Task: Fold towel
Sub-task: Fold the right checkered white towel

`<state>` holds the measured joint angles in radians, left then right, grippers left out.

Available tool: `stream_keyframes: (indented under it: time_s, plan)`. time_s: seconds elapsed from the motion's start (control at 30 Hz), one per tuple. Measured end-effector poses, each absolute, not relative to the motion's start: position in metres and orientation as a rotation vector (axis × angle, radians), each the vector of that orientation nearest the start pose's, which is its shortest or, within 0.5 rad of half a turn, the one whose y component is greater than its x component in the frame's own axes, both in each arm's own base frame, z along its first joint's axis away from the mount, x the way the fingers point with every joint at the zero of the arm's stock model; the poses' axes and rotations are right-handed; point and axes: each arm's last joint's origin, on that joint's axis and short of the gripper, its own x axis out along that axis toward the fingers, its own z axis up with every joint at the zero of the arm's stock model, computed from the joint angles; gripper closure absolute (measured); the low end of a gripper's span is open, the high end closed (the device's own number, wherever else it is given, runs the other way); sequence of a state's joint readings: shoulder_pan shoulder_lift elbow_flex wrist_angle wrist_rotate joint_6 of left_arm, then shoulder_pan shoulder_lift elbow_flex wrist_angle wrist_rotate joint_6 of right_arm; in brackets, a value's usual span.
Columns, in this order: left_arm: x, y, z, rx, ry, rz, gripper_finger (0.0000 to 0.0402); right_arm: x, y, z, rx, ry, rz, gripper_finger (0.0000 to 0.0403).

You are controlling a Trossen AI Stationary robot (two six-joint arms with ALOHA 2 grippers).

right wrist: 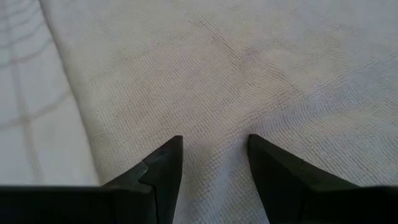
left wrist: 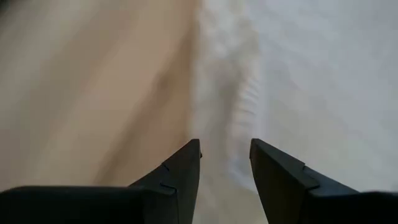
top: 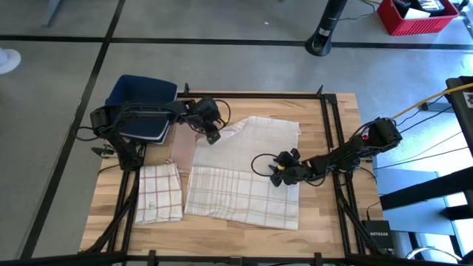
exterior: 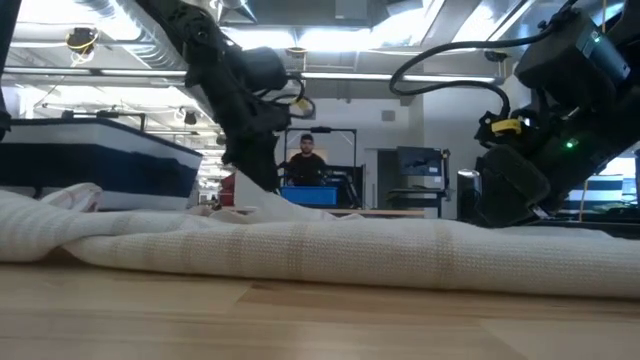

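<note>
Lying part-folded across a wooden table point(top: 103, 214), the large towel point(top: 244, 185) has a smaller folded towel point(top: 159, 193) beside it. Left gripper point(top: 212, 135) at its far-left corner and right gripper point(top: 277, 171) over its middle both stand parted, gripping nothing. Only the low view shows a person point(exterior: 305, 160) in the room behind.
</note>
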<state>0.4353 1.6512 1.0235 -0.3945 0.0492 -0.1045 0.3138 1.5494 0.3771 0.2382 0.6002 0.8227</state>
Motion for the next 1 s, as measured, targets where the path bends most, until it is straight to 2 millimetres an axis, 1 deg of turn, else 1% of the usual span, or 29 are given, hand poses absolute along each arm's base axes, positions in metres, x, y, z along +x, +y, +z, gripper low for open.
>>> stream_keyframes:
  time_s: [0.07, 0.13, 0.27, 0.5, 0.7, 0.83, 0.93, 1.0]
  plan:
    - [0.294, 0.135, 0.188, -0.411, 0.987, 0.352, 0.0269, 0.214, 0.052, 0.091, 0.342, 0.668, -0.572, 0.0221]
    - [0.293, 0.135, 0.187, -0.432, 0.989, 0.341, 0.0269, 0.214, 0.052, 0.091, 0.337, 0.670, -0.570, 0.0221]
    - [0.294, 0.136, 0.183, -0.445, 1.000, 0.346, 0.0269, 0.214, 0.052, 0.091, 0.337, 0.670, -0.569, 0.0221]
    - [0.298, 0.138, 0.164, -0.437, 1.065, 0.350, 0.0269, 0.214, 0.052, 0.091, 0.340, 0.673, -0.565, 0.0221]
    - [0.296, 0.138, 0.169, -0.423, 1.067, 0.351, 0.0269, 0.214, 0.052, 0.091, 0.340, 0.673, -0.564, 0.0221]
    - [0.297, 0.141, 0.171, -0.366, 1.061, 0.411, 0.0269, 0.214, 0.052, 0.091, 0.340, 0.674, -0.564, 0.0221]
    - [0.298, 0.141, 0.167, -0.369, 1.083, 0.396, 0.0269, 0.214, 0.052, 0.091, 0.341, 0.674, -0.563, 0.0221]
    - [0.296, 0.138, 0.160, -0.408, 1.107, 0.356, 0.0269, 0.214, 0.052, 0.091, 0.341, 0.674, -0.563, 0.0221]
